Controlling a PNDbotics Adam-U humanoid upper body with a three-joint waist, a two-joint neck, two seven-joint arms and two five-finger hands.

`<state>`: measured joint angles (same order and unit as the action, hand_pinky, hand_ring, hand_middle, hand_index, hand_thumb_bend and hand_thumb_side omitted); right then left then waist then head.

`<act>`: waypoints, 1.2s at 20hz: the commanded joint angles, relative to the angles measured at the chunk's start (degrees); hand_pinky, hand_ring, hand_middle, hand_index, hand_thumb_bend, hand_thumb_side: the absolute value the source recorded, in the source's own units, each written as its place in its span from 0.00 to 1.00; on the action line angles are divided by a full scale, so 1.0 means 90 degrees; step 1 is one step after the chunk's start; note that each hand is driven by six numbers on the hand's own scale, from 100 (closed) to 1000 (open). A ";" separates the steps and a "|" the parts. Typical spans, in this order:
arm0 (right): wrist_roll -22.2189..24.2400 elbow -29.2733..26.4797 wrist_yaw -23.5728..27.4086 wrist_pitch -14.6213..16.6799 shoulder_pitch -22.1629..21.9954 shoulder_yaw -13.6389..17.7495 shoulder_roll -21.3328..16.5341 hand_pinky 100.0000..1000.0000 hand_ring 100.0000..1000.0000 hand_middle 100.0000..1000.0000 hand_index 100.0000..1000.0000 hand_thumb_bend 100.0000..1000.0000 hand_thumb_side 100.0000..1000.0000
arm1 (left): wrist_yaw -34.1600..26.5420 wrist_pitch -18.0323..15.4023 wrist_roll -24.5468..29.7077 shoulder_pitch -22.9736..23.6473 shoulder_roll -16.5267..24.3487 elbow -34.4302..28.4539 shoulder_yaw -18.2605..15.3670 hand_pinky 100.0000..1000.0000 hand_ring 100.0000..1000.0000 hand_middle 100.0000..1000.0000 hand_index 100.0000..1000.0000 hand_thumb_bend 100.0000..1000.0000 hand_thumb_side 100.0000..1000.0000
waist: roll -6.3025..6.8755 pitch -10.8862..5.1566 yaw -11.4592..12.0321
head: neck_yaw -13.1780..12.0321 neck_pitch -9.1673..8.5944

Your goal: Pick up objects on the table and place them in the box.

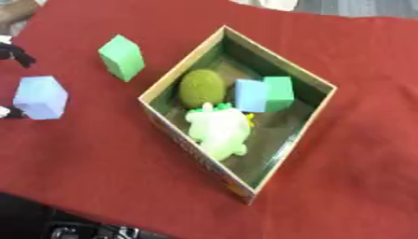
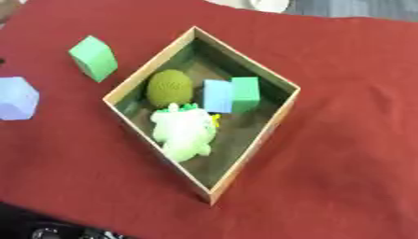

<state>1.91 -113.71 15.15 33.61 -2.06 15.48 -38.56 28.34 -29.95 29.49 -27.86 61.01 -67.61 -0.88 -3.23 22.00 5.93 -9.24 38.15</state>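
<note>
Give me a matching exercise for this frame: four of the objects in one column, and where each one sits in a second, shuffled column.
Things:
1. green block on the cloth
2. pale blue block on the cloth
3. olive round object
4. pale green plush toy

Places:
A. in the box, nearer its front corner
B. by the left edge, next to the left hand
C. in the box, beside a blue block
D. just outside the box's left wall

Pairs: 1-D, 2-B, 3-C, 4-A
</note>
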 commanded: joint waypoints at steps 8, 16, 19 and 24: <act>0.0181 -0.0097 0.0111 -0.0057 0.0013 0.0088 -0.0041 0.97 1.00 0.54 0.79 0.00 0.41 | 0.0122 -0.0063 0.0259 -0.0195 0.0064 0.0101 0.0086 0.95 1.00 0.79 0.94 0.58 0.39 | 0.0104 0.0032 -0.0037 | -0.0034 -0.0069; 0.0310 -0.0097 0.0186 -0.0118 0.0004 0.0105 0.0031 0.97 1.00 0.53 0.79 0.00 0.41 | 0.0541 -0.0009 0.0169 -0.0304 -0.0095 0.0297 0.0188 0.92 0.98 0.72 0.91 0.50 0.36 | 0.0102 0.0046 -0.0073 | -0.0060 -0.0078; 0.0344 -0.0097 0.0201 -0.0148 -0.0004 0.0113 0.0055 0.97 1.00 0.53 0.79 0.00 0.41 | 0.0549 0.0038 0.0076 -0.0317 -0.0143 0.0325 0.0200 0.89 0.91 0.65 0.87 0.41 0.32 | 0.0105 0.0047 -0.0075 | -0.0064 -0.0076; 0.0386 -0.0097 0.0213 -0.0200 -0.0024 0.0124 0.0091 0.97 1.00 0.53 0.79 0.00 0.41 | 0.0301 0.0189 0.0024 -0.0341 -0.0172 0.0266 0.0198 0.80 0.75 0.51 0.74 0.03 0.24 | 0.0107 0.0042 -0.0071 | -0.0066 -0.0067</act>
<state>5.20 -113.71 16.74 31.87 -2.13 15.85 -36.93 31.72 -28.65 29.89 -30.07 57.82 -64.61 1.24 -3.23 22.60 5.28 -9.57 38.14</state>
